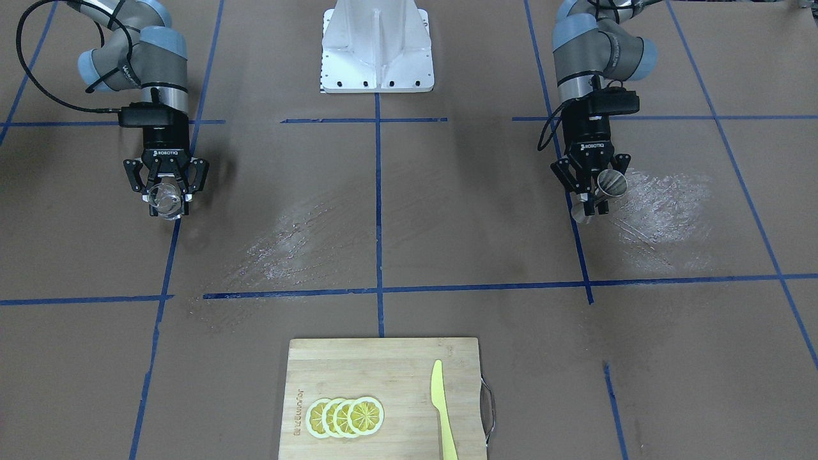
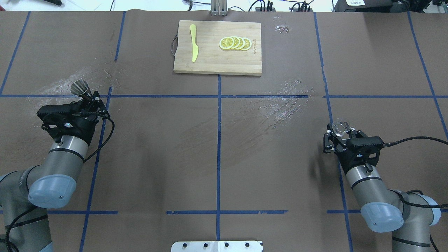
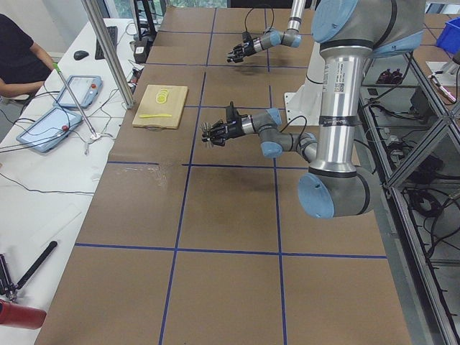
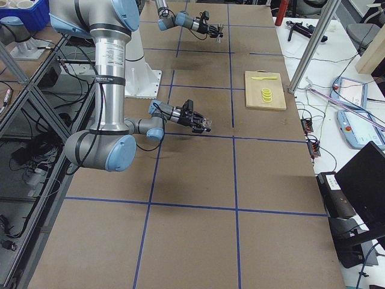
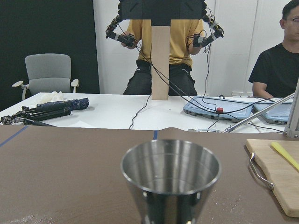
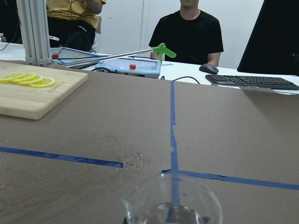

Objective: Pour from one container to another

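- The left gripper (image 2: 90, 100) is pinched on the steel jigger (image 2: 80, 87) at its narrow waist. The upper cone stands clear above the fingers.
- In the left wrist view the jigger (image 5: 170, 179) stands upright, its round mouth open upward.
- This pair sits toward the left end of the table (image 2: 157, 147), over a patch of white smears (image 2: 66, 82) and just beside a crossing of blue tape lines (image 2: 108, 95).
- The right gripper (image 2: 341, 134) is closed around the clear glass cup (image 2: 340, 127), a finger on each side of it.
- The right wrist view shows only the cup's rim and pouring lip (image 6: 170, 203) at the bottom edge. Whether it holds anything cannot be told.
- This pair sits toward the right end of the table, well apart from the jigger, close to a blue tape line.
- A wooden cutting board (image 2: 210, 63) lies at the middle of the table's far edge, metal handle toward the left end.
- On the board lie a row of overlapping lemon slices (image 2: 235, 43) and a yellow knife (image 2: 193, 47), set apart from each other.
- A white base plate (image 1: 377, 48) sits at the middle of the table's near edge, between the two arms.
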`<state>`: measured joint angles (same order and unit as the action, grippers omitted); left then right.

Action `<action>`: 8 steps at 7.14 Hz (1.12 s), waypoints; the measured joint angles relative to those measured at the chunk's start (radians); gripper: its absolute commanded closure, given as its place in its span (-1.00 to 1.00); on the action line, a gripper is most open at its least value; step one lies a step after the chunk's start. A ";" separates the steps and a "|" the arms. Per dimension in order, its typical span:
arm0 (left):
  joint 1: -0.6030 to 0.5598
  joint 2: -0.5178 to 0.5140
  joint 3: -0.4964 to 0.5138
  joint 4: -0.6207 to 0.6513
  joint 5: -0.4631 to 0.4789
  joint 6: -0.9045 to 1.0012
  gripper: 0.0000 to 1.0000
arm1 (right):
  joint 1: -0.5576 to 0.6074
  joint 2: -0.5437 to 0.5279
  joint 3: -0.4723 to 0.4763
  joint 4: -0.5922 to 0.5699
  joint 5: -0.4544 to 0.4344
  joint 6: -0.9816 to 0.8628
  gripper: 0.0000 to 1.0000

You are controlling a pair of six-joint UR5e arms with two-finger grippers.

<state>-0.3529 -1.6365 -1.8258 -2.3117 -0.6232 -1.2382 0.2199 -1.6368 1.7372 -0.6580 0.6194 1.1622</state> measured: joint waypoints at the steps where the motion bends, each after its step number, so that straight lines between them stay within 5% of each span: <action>1: 0.003 -0.043 0.013 0.000 -0.003 0.066 1.00 | 0.015 0.004 0.040 0.000 0.039 -0.068 1.00; 6: 0.037 -0.315 0.092 -0.012 -0.167 0.343 1.00 | 0.097 0.135 0.085 -0.010 0.185 -0.358 1.00; 8: 0.039 -0.359 0.110 -0.129 -0.311 0.501 1.00 | 0.125 0.195 0.085 -0.013 0.229 -0.508 1.00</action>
<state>-0.3142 -1.9954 -1.7162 -2.4405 -0.9341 -0.7367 0.3448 -1.4418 1.8221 -0.6708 0.8480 0.6545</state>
